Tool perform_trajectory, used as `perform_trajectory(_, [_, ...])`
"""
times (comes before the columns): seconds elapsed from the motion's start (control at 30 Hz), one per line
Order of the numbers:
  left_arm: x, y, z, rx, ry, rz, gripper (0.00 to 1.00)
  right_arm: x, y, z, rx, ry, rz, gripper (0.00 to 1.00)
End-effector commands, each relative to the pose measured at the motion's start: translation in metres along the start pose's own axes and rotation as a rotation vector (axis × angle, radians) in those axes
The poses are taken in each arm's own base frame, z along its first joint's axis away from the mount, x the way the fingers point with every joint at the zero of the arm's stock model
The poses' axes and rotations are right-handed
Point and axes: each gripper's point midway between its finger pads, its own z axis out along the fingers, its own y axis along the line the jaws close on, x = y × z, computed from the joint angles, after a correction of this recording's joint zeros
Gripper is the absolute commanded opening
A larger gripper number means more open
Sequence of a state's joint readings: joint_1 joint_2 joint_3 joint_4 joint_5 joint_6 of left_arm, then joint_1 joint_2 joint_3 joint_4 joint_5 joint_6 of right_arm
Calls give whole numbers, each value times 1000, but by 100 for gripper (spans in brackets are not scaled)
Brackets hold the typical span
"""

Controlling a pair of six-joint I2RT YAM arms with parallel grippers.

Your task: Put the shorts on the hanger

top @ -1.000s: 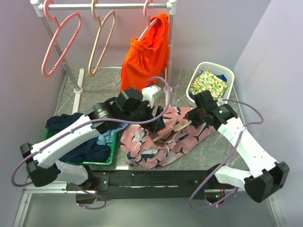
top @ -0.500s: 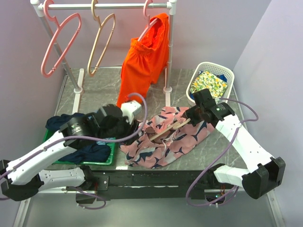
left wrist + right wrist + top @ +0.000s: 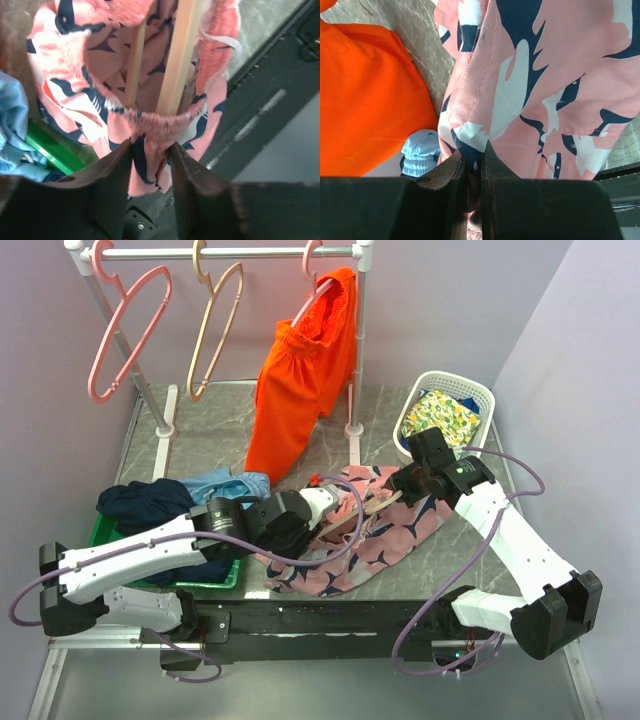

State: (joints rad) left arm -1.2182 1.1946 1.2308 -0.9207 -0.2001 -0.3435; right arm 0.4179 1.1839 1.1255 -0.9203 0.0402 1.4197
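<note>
The pink leaf-print shorts (image 3: 385, 535) lie crumpled at the table's front centre. A tan hanger (image 3: 368, 506) is partly inside them; its two bars (image 3: 179, 55) pass through the gathered waistband. My left gripper (image 3: 325, 510) is at the shorts' near left side. Its jaws (image 3: 152, 147) are closing on a bunch of the waistband fabric (image 3: 150, 125). My right gripper (image 3: 405, 485) is at the shorts' far right. It (image 3: 474, 156) is shut on a folded edge of the shorts (image 3: 560, 75). The hanger's hook is hidden.
Orange shorts (image 3: 300, 390) hang from a pink hanger on the rack behind. A pink hanger (image 3: 125, 335) and a second tan hanger (image 3: 215, 330) hang there too. White basket (image 3: 450, 380) with floral cloth at back right. Green tray (image 3: 222, 578) with dark and light blue clothes at left.
My left arm pulled back to the left, then came forward and low to the shorts' near left waistband and began closing on it. My right gripper kept its hold and barely moved.
</note>
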Motion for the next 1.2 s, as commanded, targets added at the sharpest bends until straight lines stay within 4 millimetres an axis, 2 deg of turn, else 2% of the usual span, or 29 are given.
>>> perform_trajectory(0.0, [-17, 9, 11, -75, -67, 1, 38, -4, 18, -17, -63, -3, 12, 0])
perform_trajectory(0.03, [-18, 9, 14, -79, -72, 8, 36, -4, 19, -19, -69, -4, 12, 0])
perform_trajectory(0.2, [-31, 6, 18, -69, -117, 27, 39, -4, 22, -26, -86, -4, 9, 0])
perform_trajectory(0.37, [-43, -5, 21, -18, -157, 53, 40, -1, 24, -30, -98, 11, 9, 0])
perform_trajectory(0.5, [-50, -10, 26, 8, -201, 59, 50, 2, 26, -34, -109, 20, 3, 0])
perform_trajectory(0.53, [-48, -9, 28, 2, -200, 56, 57, 2, 25, -33, -106, 22, 2, 0])
perform_trajectory(0.63, [-46, -5, 33, -21, -206, 52, 61, 1, 25, -36, -112, 18, 1, 0])
perform_trajectory(0.73, [-46, 2, 35, -64, -220, 35, 71, 3, 27, -38, -122, 27, 2, 0])
perform_trajectory(0.8, [-47, 5, 35, -78, -236, 30, 70, 2, 28, -40, -128, 24, -1, 0])
perform_trajectory(0.9, [-53, 6, 34, -75, -286, 26, 55, 7, 29, -41, -134, 48, -3, 0])
perform_trajectory(0.93, [-52, 8, 33, -78, -301, 29, 36, 7, 29, -41, -134, 50, -5, 0])
perform_trajectory(1.0, [-61, 9, 28, -85, -357, 17, 18, 7, 29, -43, -137, 51, -6, 0])
perform_trajectory(1.03, [-61, 10, 28, -87, -365, 20, 1, 9, 29, -44, -142, 58, -13, 0])
perform_trajectory(1.17, [-68, 5, 18, -50, -396, 9, 1, 12, 38, -48, -194, 73, -76, 0])
